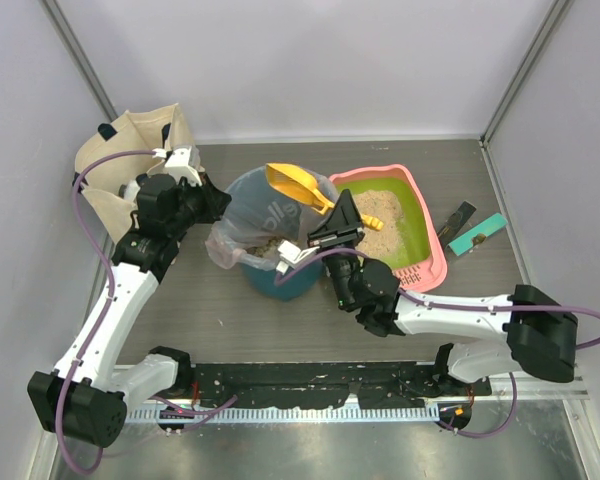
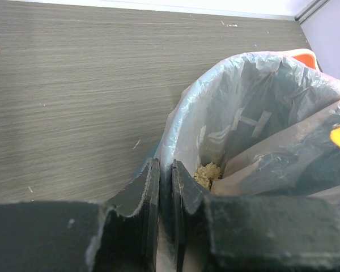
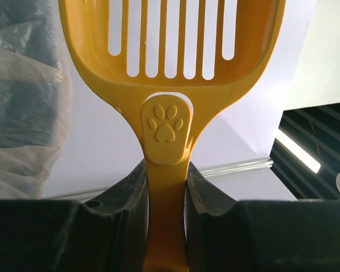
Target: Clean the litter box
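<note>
Pink-walled, the litter box (image 1: pixel 435 238) sits just right of the teal bin (image 1: pixel 280 283), a layout seen only from overhead, where the right gripper (image 1: pixel 332 232) holds the orange scoop (image 1: pixel 295 185) above the bin's rim. The left wrist view shows the left gripper (image 2: pixel 165 170) pinching the clear bag (image 2: pixel 226 107) at its rim, with beige litter (image 2: pixel 207 171) at the bottom. The right wrist view shows fingers (image 3: pixel 130 192) clamped on the scoop's handle below a paw print (image 3: pixel 166 122).

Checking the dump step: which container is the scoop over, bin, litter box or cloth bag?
The teal bag-lined bin; the orange scoop hangs over its mouth, not the pink litter box or beige bag.
</note>
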